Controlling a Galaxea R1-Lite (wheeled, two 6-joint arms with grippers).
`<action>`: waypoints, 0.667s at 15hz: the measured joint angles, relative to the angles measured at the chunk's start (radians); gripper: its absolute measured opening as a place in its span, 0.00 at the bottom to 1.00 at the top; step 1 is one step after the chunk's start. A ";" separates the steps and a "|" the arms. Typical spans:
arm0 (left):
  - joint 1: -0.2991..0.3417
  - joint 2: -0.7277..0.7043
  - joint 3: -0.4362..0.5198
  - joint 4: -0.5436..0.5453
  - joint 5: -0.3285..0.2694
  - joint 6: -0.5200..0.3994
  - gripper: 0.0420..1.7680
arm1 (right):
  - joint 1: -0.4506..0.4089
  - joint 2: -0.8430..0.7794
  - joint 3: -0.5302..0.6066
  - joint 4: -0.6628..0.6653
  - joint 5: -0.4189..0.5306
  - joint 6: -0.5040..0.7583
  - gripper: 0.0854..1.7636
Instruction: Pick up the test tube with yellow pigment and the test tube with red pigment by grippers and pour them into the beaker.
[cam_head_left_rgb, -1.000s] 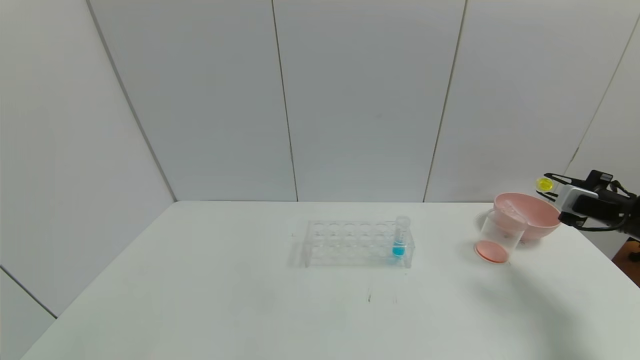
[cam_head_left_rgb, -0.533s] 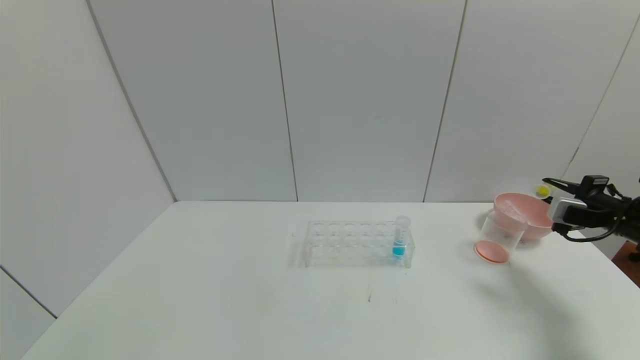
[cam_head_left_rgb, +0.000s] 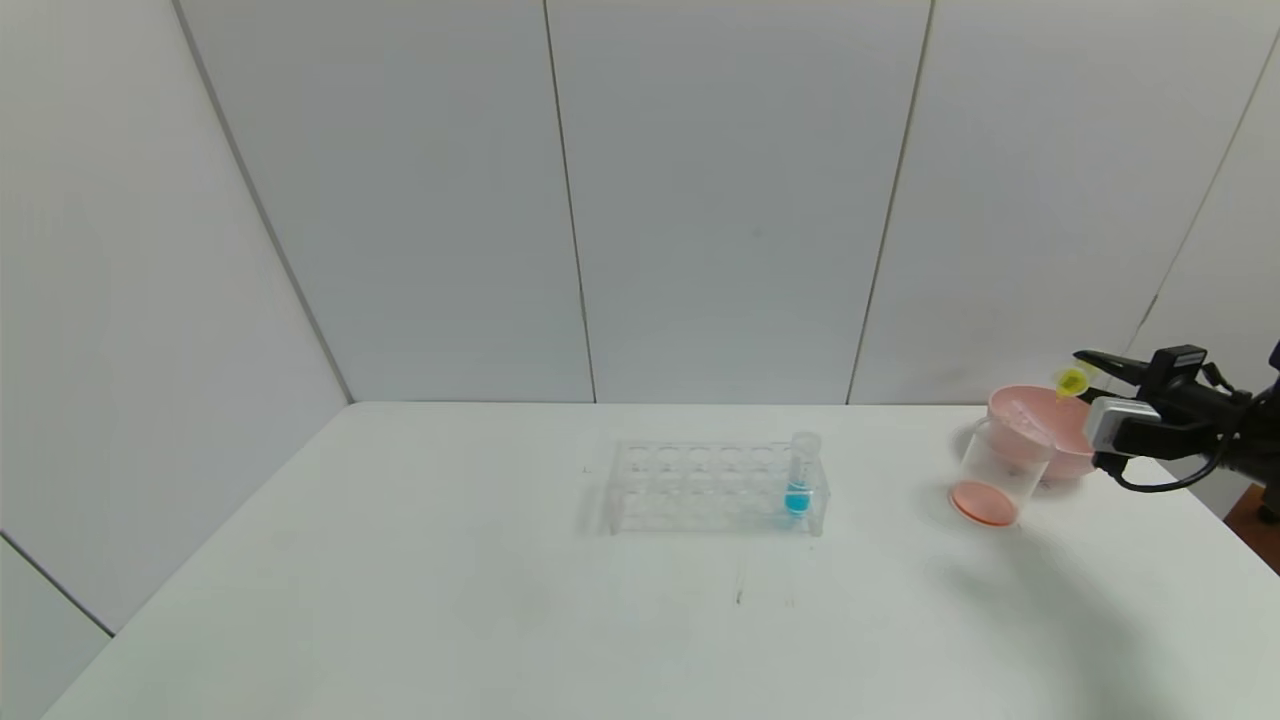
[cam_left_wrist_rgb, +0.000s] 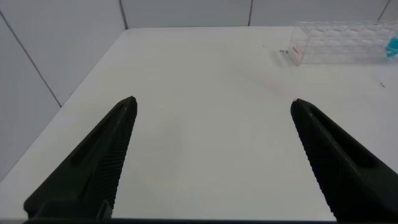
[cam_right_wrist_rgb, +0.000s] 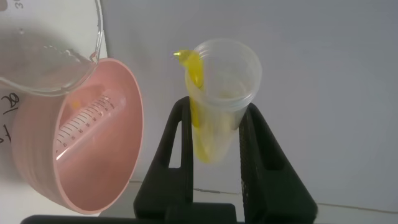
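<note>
My right gripper (cam_head_left_rgb: 1085, 364) is shut on the test tube with yellow pigment (cam_head_left_rgb: 1071, 381), held tilted over the far rim of the pink bowl (cam_head_left_rgb: 1075, 455), just right of the beaker (cam_head_left_rgb: 1000, 470). In the right wrist view the tube (cam_right_wrist_rgb: 221, 93) sits between both fingers of the gripper (cam_right_wrist_rgb: 216, 107), with yellow liquid streaked along its wall up to the lip. The beaker (cam_right_wrist_rgb: 50, 56) has orange-red liquid on its bottom. A clear graduated tube (cam_right_wrist_rgb: 81, 124) lies in the bowl; I see no red liquid in it. My left gripper (cam_left_wrist_rgb: 212, 102) is open and empty above the table's left part.
A clear tube rack (cam_head_left_rgb: 715, 487) stands mid-table with a blue-liquid tube (cam_head_left_rgb: 800, 475) in its right end; it also shows in the left wrist view (cam_left_wrist_rgb: 342, 40). The pink bowl (cam_right_wrist_rgb: 118, 162) stands right behind the beaker, near the table's right edge. Grey wall panels close the back.
My right gripper has moved left and a little down toward the beaker, turning the yellow tube; the tube's yellow end now sits over the bowl's rim.
</note>
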 joint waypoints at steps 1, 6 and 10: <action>0.000 0.000 0.000 0.000 0.000 0.000 1.00 | -0.001 0.000 0.002 0.000 -0.004 -0.022 0.24; 0.000 0.000 0.000 0.000 0.000 0.000 1.00 | 0.003 -0.001 0.006 -0.002 -0.018 -0.053 0.24; 0.000 0.000 0.000 0.000 0.000 0.000 1.00 | 0.013 -0.002 0.005 -0.003 -0.020 -0.062 0.24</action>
